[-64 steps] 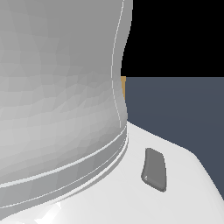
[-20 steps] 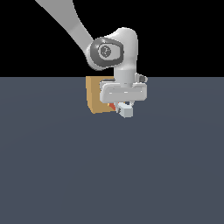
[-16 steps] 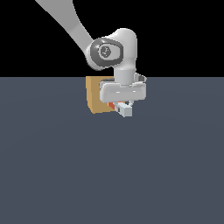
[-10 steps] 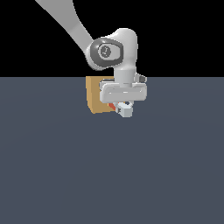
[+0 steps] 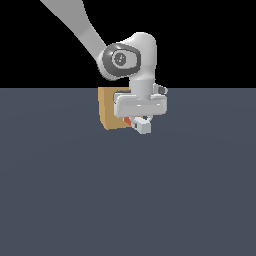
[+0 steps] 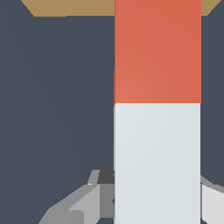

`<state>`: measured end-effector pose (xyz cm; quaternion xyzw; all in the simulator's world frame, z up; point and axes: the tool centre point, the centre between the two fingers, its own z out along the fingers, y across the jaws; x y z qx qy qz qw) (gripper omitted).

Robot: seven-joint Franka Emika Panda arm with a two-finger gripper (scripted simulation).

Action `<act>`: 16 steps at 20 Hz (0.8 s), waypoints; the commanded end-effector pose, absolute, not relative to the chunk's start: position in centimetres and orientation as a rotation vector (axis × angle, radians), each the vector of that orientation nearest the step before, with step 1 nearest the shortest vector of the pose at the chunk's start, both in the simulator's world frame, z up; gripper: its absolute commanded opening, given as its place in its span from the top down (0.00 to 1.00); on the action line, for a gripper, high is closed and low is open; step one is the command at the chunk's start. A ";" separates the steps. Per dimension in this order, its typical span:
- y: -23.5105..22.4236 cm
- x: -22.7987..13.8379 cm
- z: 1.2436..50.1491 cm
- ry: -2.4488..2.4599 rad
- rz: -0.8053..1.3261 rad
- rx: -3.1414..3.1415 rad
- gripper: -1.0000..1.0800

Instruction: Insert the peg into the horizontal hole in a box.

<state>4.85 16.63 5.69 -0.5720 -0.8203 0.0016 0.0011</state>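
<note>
The tan-orange box (image 5: pixel 108 109) stands on the dark floor, half hidden behind my arm. My gripper (image 5: pixel 140 123) hangs just in front of it, shut on the peg. In the exterior view only a bit of the peg's red half (image 5: pixel 128 121) and its white end (image 5: pixel 144 127) show below the hand. The wrist view shows the peg (image 6: pixel 157 109) large: its white half sits between my fingers (image 6: pixel 87 199), and its red half reaches to the box (image 6: pixel 70 6). The horizontal hole is hidden by the peg and the hand.
The dark grey-blue floor (image 5: pixel 75 190) spreads all around the box. My arm (image 5: pixel 80 25) comes down from the exterior view's upper left.
The hand and peg have stayed almost still at the box's front over the last second. Much earlier, the arm filled most of the view.
</note>
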 end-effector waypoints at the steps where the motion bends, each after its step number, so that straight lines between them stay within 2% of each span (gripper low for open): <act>1: 17.4 4.6 5.8 -2.578 0.001 -1.795 1.00; 11: 24.4 2.0 6.0 -2.579 -0.002 -1.795 1.00; 16: 26.4 1.3 6.0 -2.579 -0.003 -1.795 1.00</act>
